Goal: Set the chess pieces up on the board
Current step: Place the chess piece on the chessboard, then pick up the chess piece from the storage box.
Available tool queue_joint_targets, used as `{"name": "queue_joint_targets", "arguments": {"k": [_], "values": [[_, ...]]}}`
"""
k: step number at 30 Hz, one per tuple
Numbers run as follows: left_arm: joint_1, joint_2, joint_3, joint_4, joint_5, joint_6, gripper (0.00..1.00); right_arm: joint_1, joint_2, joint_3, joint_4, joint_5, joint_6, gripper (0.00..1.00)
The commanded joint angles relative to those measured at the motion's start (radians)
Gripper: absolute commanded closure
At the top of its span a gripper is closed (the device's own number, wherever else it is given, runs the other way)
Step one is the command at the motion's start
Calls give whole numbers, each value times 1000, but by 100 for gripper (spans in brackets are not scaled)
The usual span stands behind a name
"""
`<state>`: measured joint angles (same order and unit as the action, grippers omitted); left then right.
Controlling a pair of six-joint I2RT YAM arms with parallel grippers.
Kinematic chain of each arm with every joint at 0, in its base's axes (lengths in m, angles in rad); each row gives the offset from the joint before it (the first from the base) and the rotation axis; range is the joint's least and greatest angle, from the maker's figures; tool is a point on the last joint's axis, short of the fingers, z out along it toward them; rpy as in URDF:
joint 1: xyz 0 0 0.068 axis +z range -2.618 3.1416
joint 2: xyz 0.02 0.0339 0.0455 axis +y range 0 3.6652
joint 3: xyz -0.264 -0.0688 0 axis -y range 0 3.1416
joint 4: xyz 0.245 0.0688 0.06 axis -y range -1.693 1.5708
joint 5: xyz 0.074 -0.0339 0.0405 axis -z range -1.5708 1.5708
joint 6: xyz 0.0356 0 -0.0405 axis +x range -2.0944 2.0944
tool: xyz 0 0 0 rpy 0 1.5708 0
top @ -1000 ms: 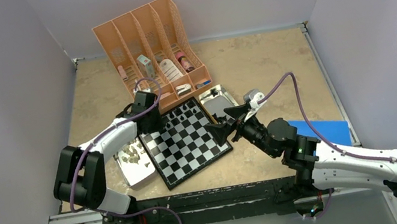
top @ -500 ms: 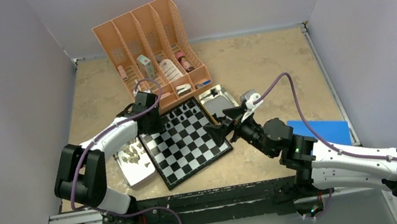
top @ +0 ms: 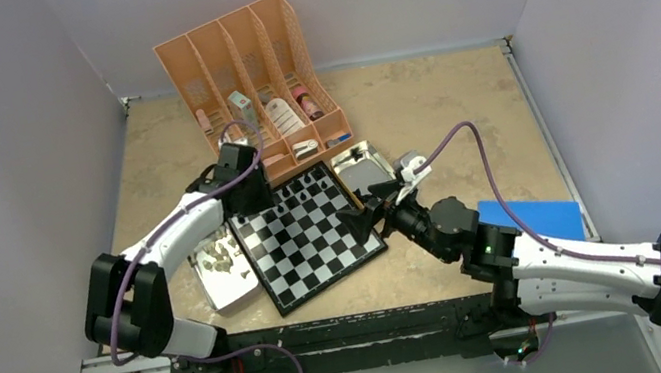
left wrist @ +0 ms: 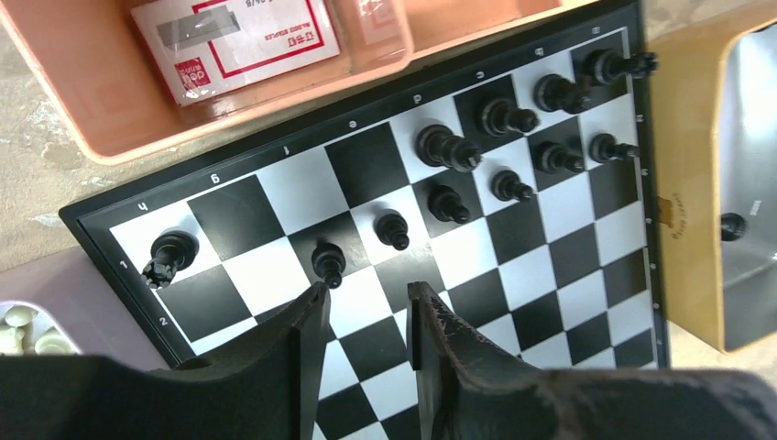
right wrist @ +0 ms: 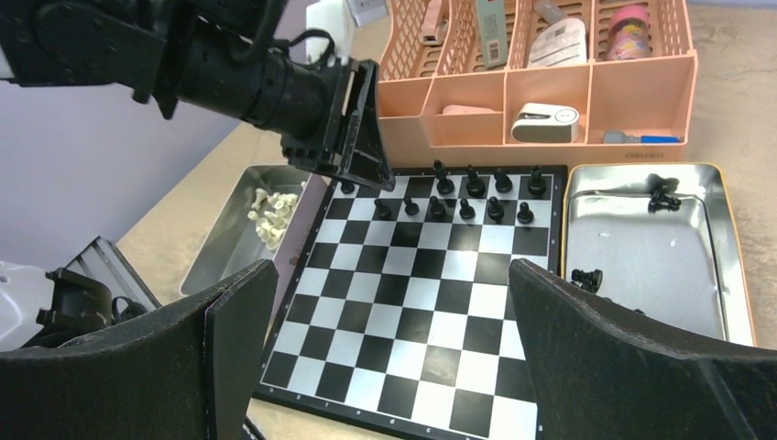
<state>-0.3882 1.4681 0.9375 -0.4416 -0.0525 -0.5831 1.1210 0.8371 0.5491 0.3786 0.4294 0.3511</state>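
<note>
The checkered board [top: 309, 236] lies mid-table; it also shows in the left wrist view [left wrist: 550, 275] and the right wrist view [right wrist: 431, 302]. Several black chess pieces [left wrist: 449, 147] stand on its far rows [right wrist: 467, 197]. My left gripper [left wrist: 365, 298] is open and empty, hovering just above the board's far left corner, next to a black pawn [left wrist: 327, 261] and a rook [left wrist: 172, 252]. My right gripper [right wrist: 389, 293] is wide open and empty over the board's right edge [top: 367, 216]. Beige pieces [right wrist: 273, 213] lie in the left tray [top: 224, 270]; a few black pieces [right wrist: 662, 197] lie in the right tray [right wrist: 641, 247].
A peach desk organiser [top: 253, 83] with small bottles and boxes stands right behind the board. A blue sheet [top: 540, 217] lies at the right, partly under my right arm. Grey walls close in on three sides.
My left gripper has risen and drawn back slightly toward the organiser. My right gripper has barely moved.
</note>
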Motion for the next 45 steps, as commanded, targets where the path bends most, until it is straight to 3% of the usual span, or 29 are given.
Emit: {"name": "queue_joint_targets", "arguments": {"k": [1,8,11,18,23,29,45], "values": [[3,-74,93,-47,34,9,61,5,14,36,2,53,59,1],[3,-255,125,-58,183,110,47,-3,155,109,-89,277,97,1],[4,-322,118,-64,227,150,45,-41,250,167,-162,306,149,3],[3,-447,63,-82,266,233,41,-219,405,227,-236,161,168,43],[3,-522,16,-91,290,241,41,-298,495,275,-292,144,159,58],[3,-575,-52,-61,342,251,42,-391,644,353,-356,31,140,61],[3,-559,-41,-81,391,287,43,-441,878,554,-593,-82,136,65]]}}
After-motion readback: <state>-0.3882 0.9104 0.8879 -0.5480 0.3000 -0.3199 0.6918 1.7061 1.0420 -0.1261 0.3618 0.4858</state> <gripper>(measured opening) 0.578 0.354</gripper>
